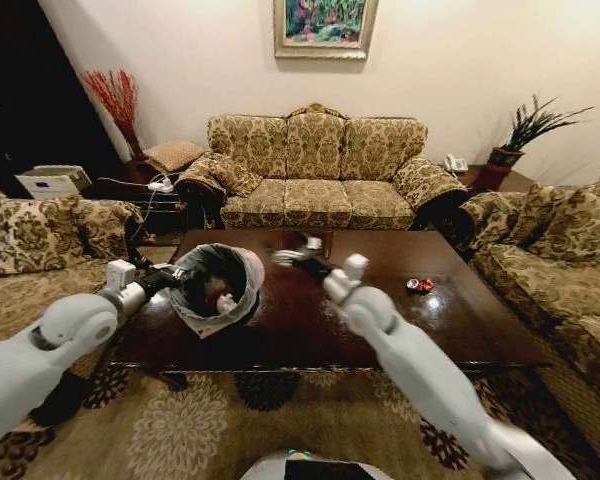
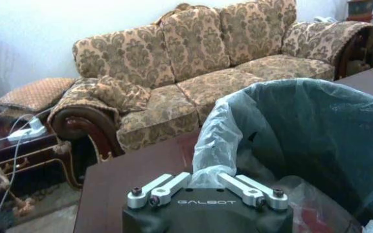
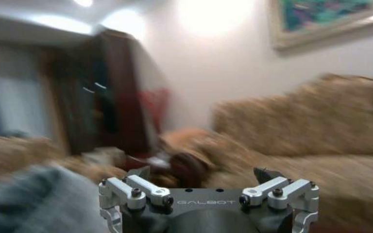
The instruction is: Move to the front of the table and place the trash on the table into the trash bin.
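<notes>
The left gripper (image 2: pixel 207 187) is clamped on the rim of the bin (image 1: pixel 218 288), pinching its liner (image 2: pixel 215 141); the bin stands tilted on the left part of the table (image 1: pixel 380 325). The right gripper (image 1: pixel 290 256) hangs over the table just right of the bin, jaws spread wide and holding nothing, its arm reaching forward. In the bin lie white and red scraps (image 1: pixel 223 300). A red wrapper (image 1: pixel 420 285) lies on the table's right.

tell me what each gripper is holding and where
The left gripper pinches the bin's liner at its rim. The right gripper, open above the table, holds nothing.
</notes>
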Motion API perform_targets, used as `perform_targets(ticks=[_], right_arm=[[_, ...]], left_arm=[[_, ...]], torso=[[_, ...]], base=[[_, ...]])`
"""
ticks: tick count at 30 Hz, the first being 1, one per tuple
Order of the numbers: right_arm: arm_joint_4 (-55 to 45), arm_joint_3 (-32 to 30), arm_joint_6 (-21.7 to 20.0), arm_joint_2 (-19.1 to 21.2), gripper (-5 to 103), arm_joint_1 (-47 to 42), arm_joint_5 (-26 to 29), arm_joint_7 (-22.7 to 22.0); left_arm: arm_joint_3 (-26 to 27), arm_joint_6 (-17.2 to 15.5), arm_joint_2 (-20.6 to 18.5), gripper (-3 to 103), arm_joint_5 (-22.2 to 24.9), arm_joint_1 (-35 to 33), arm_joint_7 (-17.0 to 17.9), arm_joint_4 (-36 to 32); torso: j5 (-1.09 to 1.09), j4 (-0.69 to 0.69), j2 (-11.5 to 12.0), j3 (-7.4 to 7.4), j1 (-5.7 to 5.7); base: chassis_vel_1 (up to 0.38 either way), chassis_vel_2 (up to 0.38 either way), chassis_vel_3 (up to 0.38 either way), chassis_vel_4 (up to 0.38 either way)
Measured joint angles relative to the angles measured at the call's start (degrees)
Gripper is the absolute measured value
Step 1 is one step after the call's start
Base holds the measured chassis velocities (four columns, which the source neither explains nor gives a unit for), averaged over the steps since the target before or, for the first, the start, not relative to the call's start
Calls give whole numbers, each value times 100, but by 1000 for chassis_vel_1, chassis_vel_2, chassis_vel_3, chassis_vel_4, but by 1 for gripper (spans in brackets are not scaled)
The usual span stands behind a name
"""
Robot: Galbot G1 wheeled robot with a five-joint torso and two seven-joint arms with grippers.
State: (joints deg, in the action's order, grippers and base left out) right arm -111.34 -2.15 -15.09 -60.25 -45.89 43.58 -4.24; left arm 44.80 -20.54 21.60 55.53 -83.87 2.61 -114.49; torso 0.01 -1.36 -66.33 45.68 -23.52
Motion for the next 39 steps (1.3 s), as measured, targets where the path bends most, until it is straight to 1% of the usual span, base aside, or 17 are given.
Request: perform_targets(ticks=[1, 2, 3, 9, 19, 21, 24, 26, 27, 28, 30, 31, 33, 34, 37, 38, 39], right_arm=[[0, 0, 0, 0, 100, 0, 0, 0], [-19, -396, -80, 236, 100, -403, -13, -41], [-13, -524, -100, 283, 100, -519, -14, -61], [157, -839, -139, 307, 100, -812, -55, -134], [386, -742, -138, 197, 100, -778, -155, -222], [505, -636, -159, 142, 100, -695, -175, -344], [721, -452, -168, 52, 100, -569, -236, -502], [1030, -74, -168, -150, 100, -305, -204, -1009], [1030, -74, -168, -150, 100, -305, -204, -1009], [1117, 70, -176, -239, 100, -188, -116, -1267], [1416, 541, -228, -607, 100, 241, 266, -2065], [1416, 541, -228, -607, 100, 241, 266, -2065], [1653, 802, -285, -910, 100, 568, 507, -2479], [1653, 802, -285, -910, 100, 568, 507, -2479], [2554, 1328, -293, -1830, 100, 1322, 949, -3308], [2554, 1328, -293, -1830, 100, 1322, 949, -3308], [2793, 1378, -279, -2024, 100, 1456, 1032, -3475]], left_arm=[[0, 0, 0, 2, 0, 0, 0, 0], [-15, 16, 62, 2, -58, -7, -6, 35], [-26, 23, 87, 2, -81, -11, -15, 35], [-49, 36, 144, 2, -138, -31, -32, -1], [-53, 37, 143, 2, -136, -57, -31, -96], [-54, 37, 151, 2, -136, -77, -32, -128], [-58, 37, 151, 2, -135, -91, -41, -165], [-81, 37, 130, 2, -134, -110, -53, -217], [-81, 37, 130, 2, -134, -110, -53, -217], [-92, 37, 116, 2, -136, -116, -56, -233], [-133, 38, 73, 2, -145, -127, -67, -285], [-133, 38, 73, 2, -145, -127, -67, -285], [-169, 36, 44, 2, -147, -132, -70, -320], [-169, 36, 44, 2, -147, -132, -70, -320], [-228, 13, 4, 2, -151, -139, -62, -369], [-228, 13, 4, 2, -151, -139, -62, -369], [-235, 11, 2, 2, -152, -140, -53, -373]], torso=[[0, 0, 0, 0, 0], [1, -1, 0, 0, 0], [1, -3, 0, 0, 0], [0, -6, 0, 0, 1], [-1, -4, 0, 0, 0], [5, -3, 0, 0, 0], [-2, -1, 0, 0, 0], [-1, 2, 0, 0, 0], [-1, 2, 0, 0, 0], [3, 0, 0, 0, 0], [9, 1, 0, 0, 0], [9, 1, 0, 0, 0], [-3, 1, 0, 0, 0], [-3, 1, 0, 0, 0], [-10, -14, 0, 1, -1], [-10, -14, 0, 1, -1], [-6, -15, 0, 0, -1]], base=[[0, 0, 0, 0], [0, 0, 0, 0], [0, 0, 0, 0], [-15, -16, 23, 22], [-182, -185, 192, 183], [-287, -274, 277, 274], [-294, -300, 272, 280], [-194, -205, 196, 213], [-194, -175, 178, 155], [-137, -175, 178, 93], [-64, -106, 42, 57], [-64, -106, 9, 21], [0, 0, 0, 0], [0, 0, 0, 0], [60, 61, -8, -13], [94, 105, -6, -23], [94, 105, -1, -17]])
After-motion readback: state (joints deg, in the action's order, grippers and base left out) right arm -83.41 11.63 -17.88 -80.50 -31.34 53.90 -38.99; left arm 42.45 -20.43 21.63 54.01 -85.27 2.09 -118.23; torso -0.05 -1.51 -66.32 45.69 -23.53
